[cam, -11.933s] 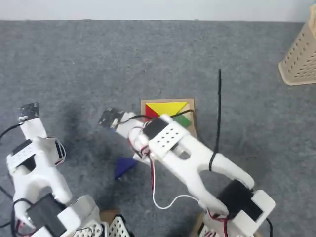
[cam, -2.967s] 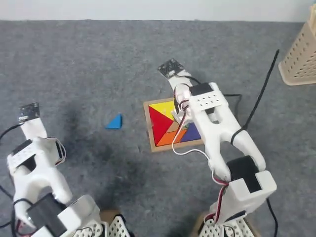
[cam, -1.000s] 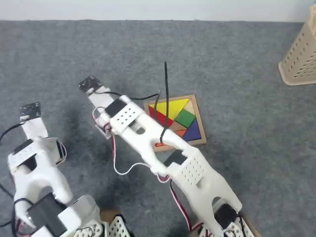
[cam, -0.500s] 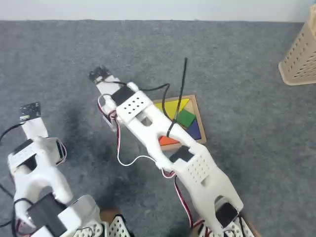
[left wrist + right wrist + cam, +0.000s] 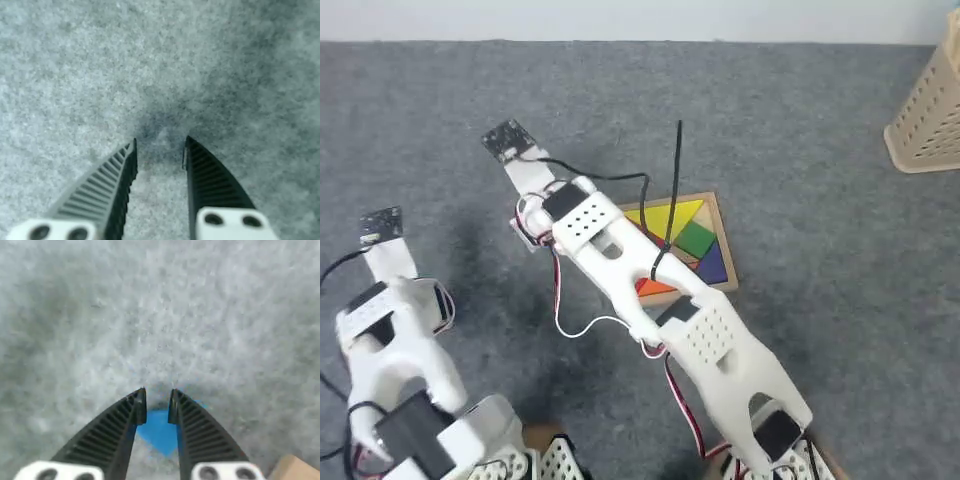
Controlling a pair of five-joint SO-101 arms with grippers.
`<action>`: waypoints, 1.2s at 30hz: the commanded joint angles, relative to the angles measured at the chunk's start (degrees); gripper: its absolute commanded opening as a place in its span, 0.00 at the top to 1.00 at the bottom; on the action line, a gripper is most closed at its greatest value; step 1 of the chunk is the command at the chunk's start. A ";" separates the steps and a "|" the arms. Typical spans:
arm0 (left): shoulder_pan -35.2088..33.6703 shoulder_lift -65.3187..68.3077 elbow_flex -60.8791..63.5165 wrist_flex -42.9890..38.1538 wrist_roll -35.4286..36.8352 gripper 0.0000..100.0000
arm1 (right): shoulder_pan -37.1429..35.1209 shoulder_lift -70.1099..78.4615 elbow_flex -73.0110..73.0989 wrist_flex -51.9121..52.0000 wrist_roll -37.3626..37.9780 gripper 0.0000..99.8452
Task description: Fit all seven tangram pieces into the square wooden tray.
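Right arm: three seconds ago it was stretched over the tray [image 5: 723, 235]. It has since swung to the left and now crosses the tray's near left part to reach the bench beside it.
Right hand [image 5: 157, 392]: it was above the pieces in the tray. Now it is low over the bench, its fingers a little apart, just above the blue triangle [image 5: 159, 432].
Blue triangle: three seconds ago it lay uncovered on the bench; in the high view the arm now covers it.
Dark blue piece [image 5: 712, 264]: about twelve seconds ago it lay on the bench; now it lies in the tray.
Tray: it has turned slightly.
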 commanded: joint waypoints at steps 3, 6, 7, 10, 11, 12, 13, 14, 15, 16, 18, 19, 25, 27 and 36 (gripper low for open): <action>0.44 -2.37 0.22 -0.88 -0.53 0.85 | -0.40 0.48 -3.43 3.82 -0.26 0.91; 0.44 -2.37 0.22 -0.88 -0.53 0.85 | -0.40 -0.48 -3.43 11.47 -0.44 0.91; 0.44 -2.37 0.22 -0.88 -0.53 0.85 | -0.40 -0.84 -3.43 13.93 -0.53 0.91; 0.44 -2.37 0.22 -0.88 -0.53 0.85 | -0.40 -2.24 -3.43 19.74 -0.62 0.91; 0.44 -2.37 0.22 -0.88 -0.53 0.85 | -0.40 -2.95 -3.43 21.32 -0.62 0.91; 0.44 -2.37 0.22 -0.88 -0.53 0.85 | -0.40 -3.82 -3.43 22.55 -0.62 0.91; 0.44 -2.37 0.22 -0.88 -0.53 0.85 | -0.40 -4.79 -3.43 23.52 -0.62 0.91; 0.44 -2.37 0.22 -0.88 -0.53 0.85 | -0.40 -5.93 -3.43 24.40 -0.62 0.91; 0.44 -2.37 0.22 -0.88 -0.53 0.85 | -0.40 -7.16 -3.43 25.27 -0.62 0.91; 0.44 -2.37 0.22 -0.88 -0.53 0.85 | -0.40 -8.48 -3.43 26.15 -0.62 0.92; 0.35 -2.37 0.22 -0.88 -0.53 0.85 | -0.40 -11.21 -3.34 28.09 -0.62 0.94; 0.35 -2.37 0.22 -0.88 -0.53 0.85 | -0.40 -12.26 -3.16 29.23 -0.44 0.95; 0.26 -2.37 0.22 -0.88 -0.53 0.85 | -0.40 -15.34 -2.64 35.21 1.41 0.97; 0.26 -2.37 0.22 -0.88 -0.53 0.85 | -0.48 -16.40 -1.49 34.86 1.58 0.97; 0.26 -2.37 0.22 -0.88 -0.53 0.85 | -0.48 -32.57 16.53 29.14 3.52 0.97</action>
